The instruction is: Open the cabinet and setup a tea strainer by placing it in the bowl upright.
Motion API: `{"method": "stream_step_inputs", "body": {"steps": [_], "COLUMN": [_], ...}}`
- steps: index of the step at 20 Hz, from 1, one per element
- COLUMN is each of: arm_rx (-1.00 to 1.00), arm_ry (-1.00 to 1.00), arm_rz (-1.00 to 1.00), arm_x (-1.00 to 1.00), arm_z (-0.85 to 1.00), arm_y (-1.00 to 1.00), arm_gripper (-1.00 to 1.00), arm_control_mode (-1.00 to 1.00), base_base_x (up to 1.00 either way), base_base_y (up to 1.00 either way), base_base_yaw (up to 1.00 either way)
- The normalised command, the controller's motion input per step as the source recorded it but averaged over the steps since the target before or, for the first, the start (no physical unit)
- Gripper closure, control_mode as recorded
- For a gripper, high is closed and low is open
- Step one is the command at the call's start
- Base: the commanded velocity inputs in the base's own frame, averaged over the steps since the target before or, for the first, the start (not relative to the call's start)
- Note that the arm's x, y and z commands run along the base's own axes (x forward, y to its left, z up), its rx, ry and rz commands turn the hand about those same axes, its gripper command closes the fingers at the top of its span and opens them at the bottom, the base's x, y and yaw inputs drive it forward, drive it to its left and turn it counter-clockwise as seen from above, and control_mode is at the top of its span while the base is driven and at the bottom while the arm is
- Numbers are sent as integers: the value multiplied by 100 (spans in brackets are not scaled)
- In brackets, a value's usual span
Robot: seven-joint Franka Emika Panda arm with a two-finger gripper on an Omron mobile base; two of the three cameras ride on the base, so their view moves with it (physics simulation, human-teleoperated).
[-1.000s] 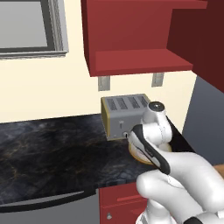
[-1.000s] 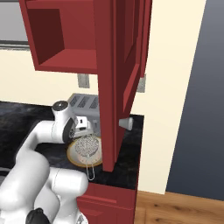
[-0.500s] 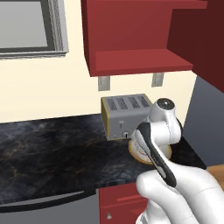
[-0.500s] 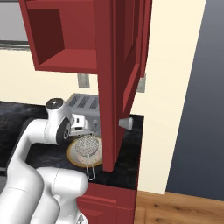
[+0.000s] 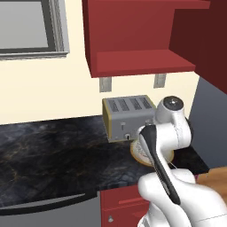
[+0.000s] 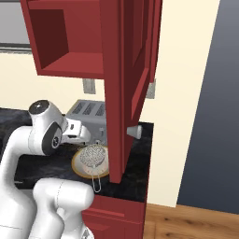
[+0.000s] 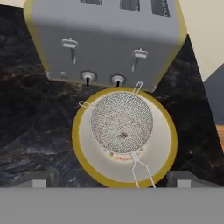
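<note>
Tea strainer [image 7: 122, 122] seated upright in bowl [image 7: 164, 151], just in front of toaster [image 7: 105, 39]. Gripper [image 7: 111, 183] spread wide, nothing held. Risk judged: overhanging wire handle snagged on withdrawal, strainer tipped.

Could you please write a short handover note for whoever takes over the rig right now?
Tool: open, holding nothing, above the bowl.
Cabinet: door swung open, the visible part of the inside bare.
Tea strainer: sits mouth up in the bowl, handle reaching over the rim toward the counter edge.
Bowl: on the dark counter, just in front of the toaster.
Done: cabinet opened, strainer placed and released.
Left: apparently nothing but drawing the arm clear.
</note>
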Motion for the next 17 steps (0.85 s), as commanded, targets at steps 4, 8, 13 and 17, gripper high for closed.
{"method": "stream_step_inputs", "body": {"steps": [4, 8, 13, 17], "arm_rx": [7, 20, 11, -14], "arm_ry": [-5, 26, 30, 5], "arm_rz": [-7, -4, -4, -9], "arm_x": [-2, -1, -20, -68], "arm_z": [90, 49, 3, -2], "arm_y": [-1, -14, -7, 43], "arm_gripper": [-100, -100, -100, -100], "arm_control_mode": [-100, -100, -100, -100], "base_base_x": [0, 0, 0, 0], "base_base_y": [0, 0, 0, 0], "base_base_yaw": [0, 0, 0, 0]}}
